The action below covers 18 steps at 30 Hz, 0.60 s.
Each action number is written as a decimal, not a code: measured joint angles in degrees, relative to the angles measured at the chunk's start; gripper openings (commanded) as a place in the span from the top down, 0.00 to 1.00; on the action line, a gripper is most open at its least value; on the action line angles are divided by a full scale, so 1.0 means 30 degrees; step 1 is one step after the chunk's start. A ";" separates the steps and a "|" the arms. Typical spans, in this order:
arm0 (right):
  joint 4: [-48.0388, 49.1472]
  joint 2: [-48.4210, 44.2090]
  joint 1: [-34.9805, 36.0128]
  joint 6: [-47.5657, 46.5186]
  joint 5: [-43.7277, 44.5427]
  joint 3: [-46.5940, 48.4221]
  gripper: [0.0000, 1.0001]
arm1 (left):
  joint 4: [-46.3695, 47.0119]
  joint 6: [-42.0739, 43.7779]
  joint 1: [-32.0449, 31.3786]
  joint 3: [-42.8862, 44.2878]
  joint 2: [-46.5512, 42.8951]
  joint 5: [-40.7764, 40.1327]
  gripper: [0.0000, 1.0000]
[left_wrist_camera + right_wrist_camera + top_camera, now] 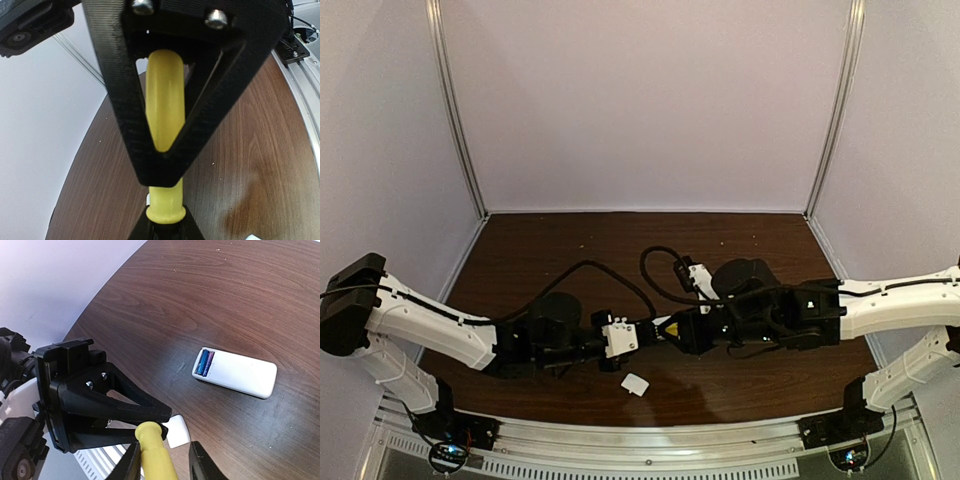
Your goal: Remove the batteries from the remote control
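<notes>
The left hand [165,231] clenches the screwdriver [164,110], the right hand [162,462] straddles its handle, grip unclear, and the remote [235,372] lies beyond it, batteries [204,363] nearest.

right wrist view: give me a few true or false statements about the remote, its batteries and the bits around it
1. The batteries sit in the open compartment at one end of the remote control. True.
2. The remote control is lifted off the table. False: it lies flat on the table.
3. The white cover piece lies on the table, apart from the remote control. True.
4. The screwdriver has a red handle. False: the handle is yellow.
5. The left gripper is closed on the screwdriver. True.
</notes>
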 measured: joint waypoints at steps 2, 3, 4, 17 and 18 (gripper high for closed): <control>0.0066 0.0000 0.0000 -0.0029 -0.0022 0.0000 0.76 | 0.0015 -0.0007 0.0000 0.0000 0.0000 -0.0044 1.00; 0.0109 0.0000 0.0007 0.0022 -0.0051 0.0000 0.79 | 0.0015 -0.0015 0.0000 0.0000 0.0007 -0.0066 1.00; 0.0160 0.0000 0.0022 0.0015 -0.0066 -0.0007 0.82 | 0.0022 -0.0022 0.0000 0.0000 0.0015 -0.0080 1.00; 0.0838 -0.0066 0.0124 -0.0029 -0.0372 -0.0306 1.00 | 0.0095 -0.0117 0.0000 0.0000 0.0124 -0.0168 0.90; 0.0852 -0.0073 0.0124 -0.0036 -0.0364 -0.0321 1.00 | 0.0095 -0.0124 0.0000 0.0000 0.0124 -0.0168 0.85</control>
